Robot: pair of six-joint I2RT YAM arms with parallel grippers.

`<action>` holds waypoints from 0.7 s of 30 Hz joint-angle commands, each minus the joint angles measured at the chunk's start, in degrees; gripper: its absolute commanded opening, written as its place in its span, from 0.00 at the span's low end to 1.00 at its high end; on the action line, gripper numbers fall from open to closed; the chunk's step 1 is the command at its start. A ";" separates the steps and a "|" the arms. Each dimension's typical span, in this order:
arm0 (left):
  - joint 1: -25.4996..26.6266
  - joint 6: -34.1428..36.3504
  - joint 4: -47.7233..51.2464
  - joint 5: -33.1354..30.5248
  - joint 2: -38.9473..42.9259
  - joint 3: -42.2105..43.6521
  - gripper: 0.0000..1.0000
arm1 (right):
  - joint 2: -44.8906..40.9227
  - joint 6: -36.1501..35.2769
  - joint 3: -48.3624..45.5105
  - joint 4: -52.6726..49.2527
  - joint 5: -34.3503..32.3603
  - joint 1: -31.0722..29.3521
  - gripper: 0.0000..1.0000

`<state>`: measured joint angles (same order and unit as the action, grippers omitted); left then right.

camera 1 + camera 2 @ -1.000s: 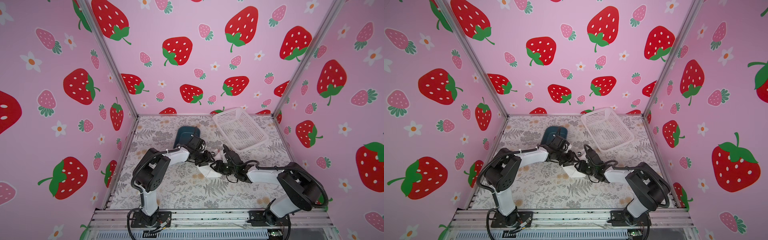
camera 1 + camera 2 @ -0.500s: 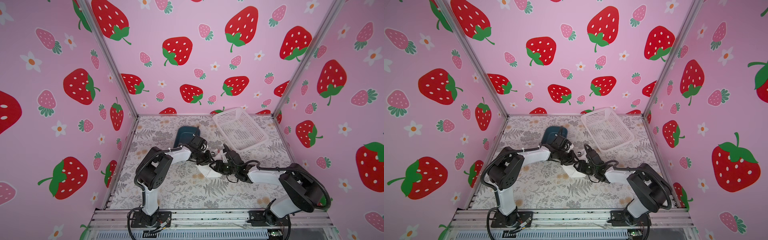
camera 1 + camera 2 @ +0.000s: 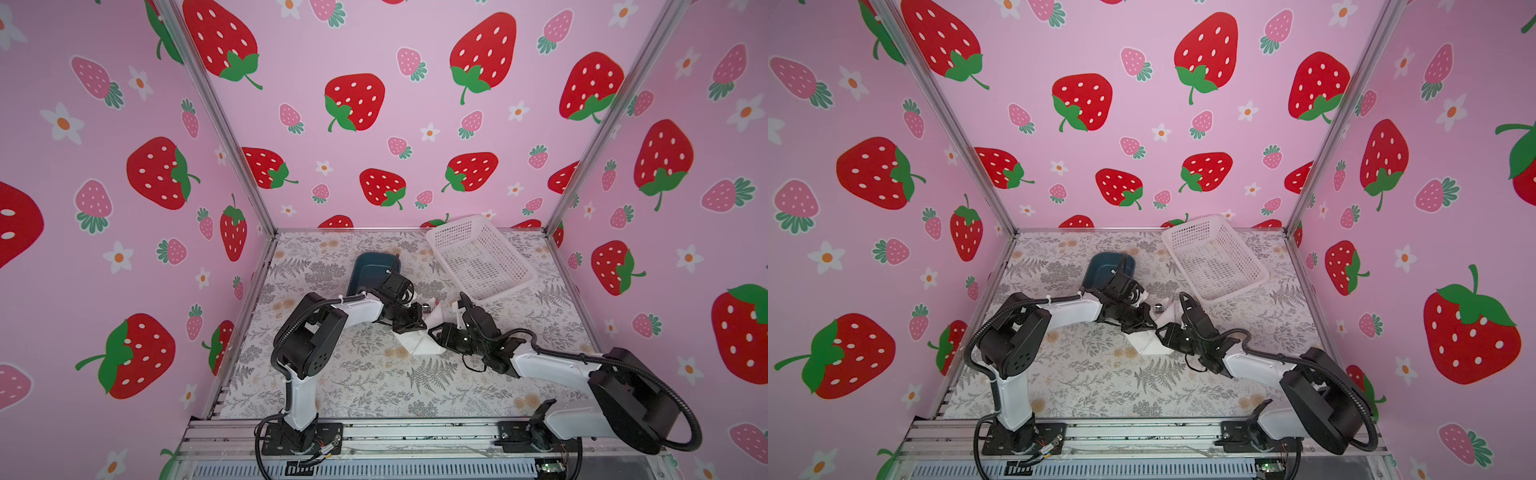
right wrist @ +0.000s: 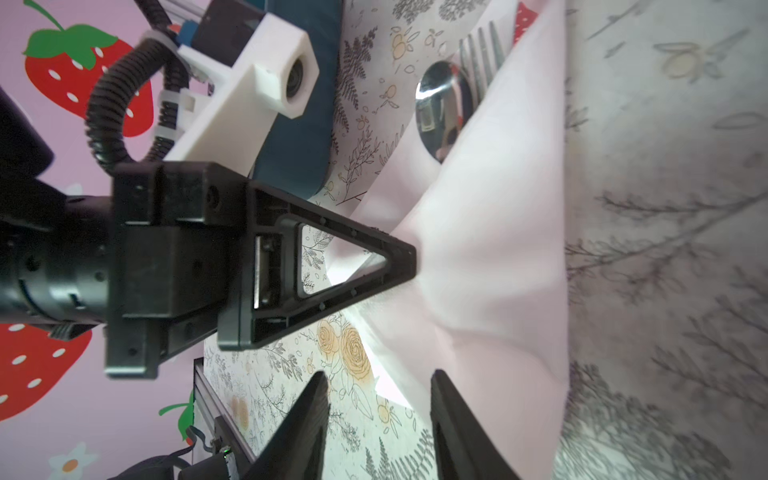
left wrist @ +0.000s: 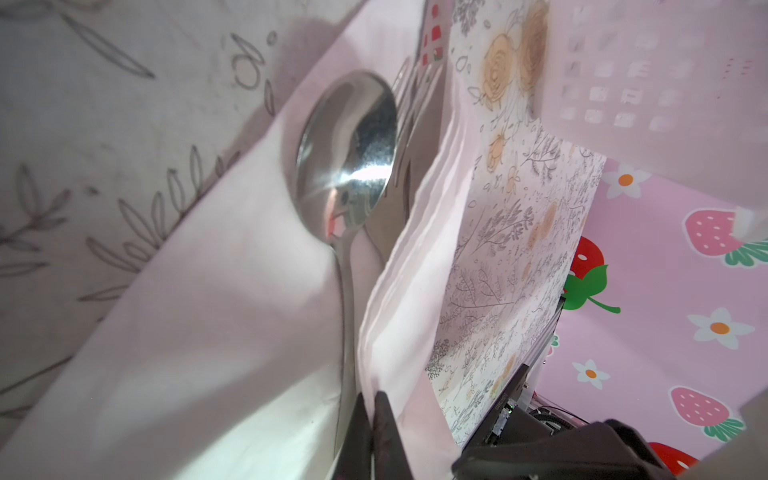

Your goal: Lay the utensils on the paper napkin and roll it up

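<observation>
The white paper napkin lies mid-table, one flap folded up over the utensils. In the left wrist view the spoon rests on the napkin with the fork beside it, both partly under the raised flap. My left gripper is shut on that flap's edge. In the right wrist view the spoon bowl and fork tines stick out past the flap. My right gripper stands open at the napkin's near corner, one finger over the paper.
A white perforated basket leans at the back right. A dark blue tub sits just behind my left wrist. Pink strawberry walls close in three sides, and a metal rail runs along the front edge.
My left gripper has closed on the napkin's flap. My right gripper has moved up and back a little, open about as before.
</observation>
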<state>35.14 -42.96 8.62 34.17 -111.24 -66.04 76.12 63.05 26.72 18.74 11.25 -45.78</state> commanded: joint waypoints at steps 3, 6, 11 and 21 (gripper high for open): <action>0.37 2.13 0.58 0.77 0.89 0.64 0.00 | -3.45 3.82 -4.84 -2.75 -2.07 3.31 0.27; 0.37 2.76 0.70 0.54 1.17 1.18 0.00 | -4.26 3.46 -5.91 -2.74 -1.29 4.28 0.20; 0.48 4.26 1.46 -0.28 1.73 1.91 0.00 | -3.29 2.24 -4.92 -3.96 -0.21 4.87 0.17; 0.64 5.54 1.49 -0.90 1.46 2.15 0.00 | 0.47 -0.10 -2.66 -2.41 3.88 4.82 0.16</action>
<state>35.53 -38.79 9.04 33.45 -111.04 -64.27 75.64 64.29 22.11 15.75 13.04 -41.10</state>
